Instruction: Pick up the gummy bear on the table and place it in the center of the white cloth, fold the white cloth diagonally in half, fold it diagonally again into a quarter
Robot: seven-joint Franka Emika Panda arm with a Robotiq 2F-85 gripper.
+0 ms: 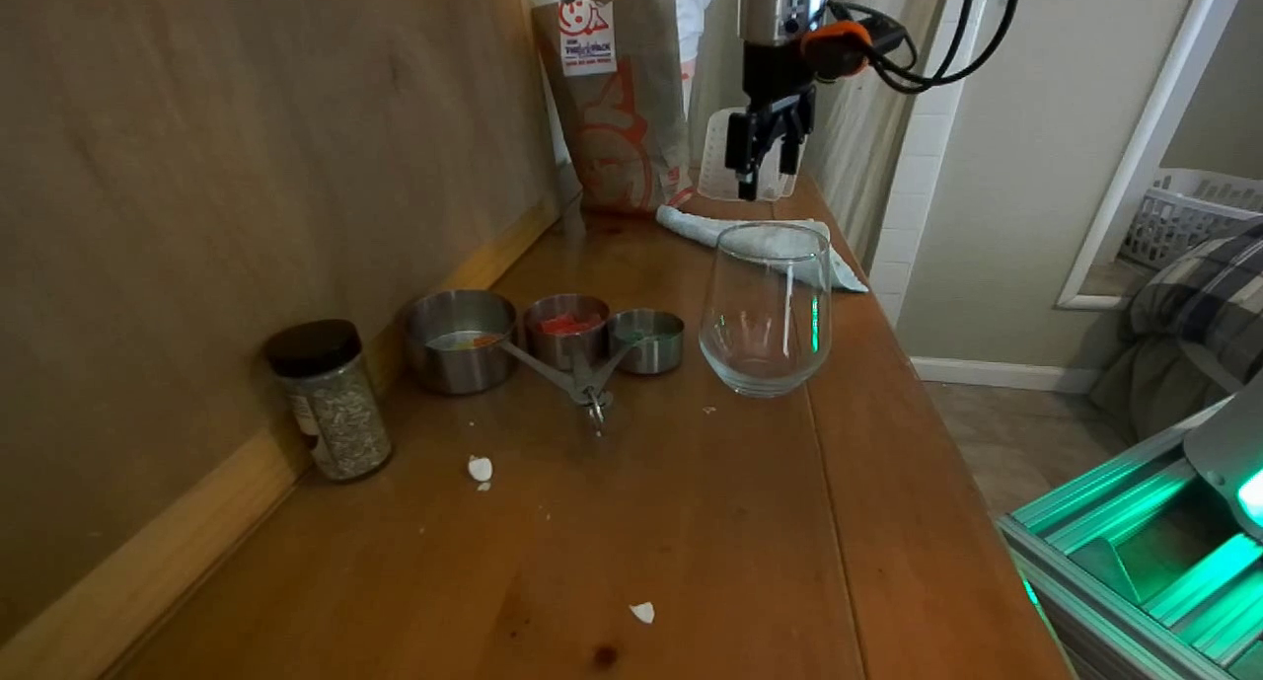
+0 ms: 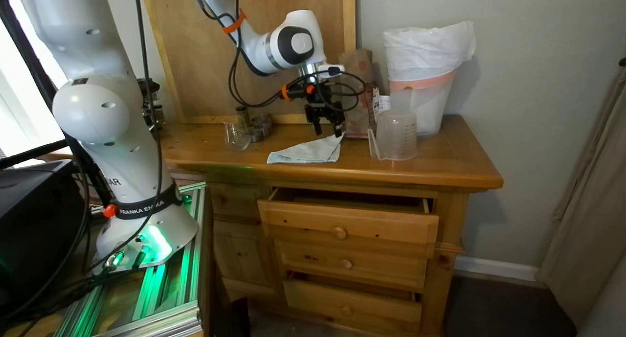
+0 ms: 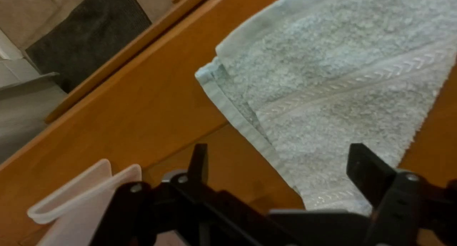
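Observation:
The white cloth lies folded on the brown wooden table, roughly a triangle with layered edges. In an exterior view it shows partly behind a glass. In the wrist view the cloth fills the upper right, and its narrow corner runs down between the fingers. My gripper is open and empty. In both exterior views the gripper points down above the cloth's far end; it also shows here, apart from the table. No gummy bear shows on the table or cloth.
A clear stemless glass, metal measuring cups with coloured bits, and a spice jar stand along the table. A paper bag, a plastic measuring jug and a lined bin stand near the gripper. A drawer is open.

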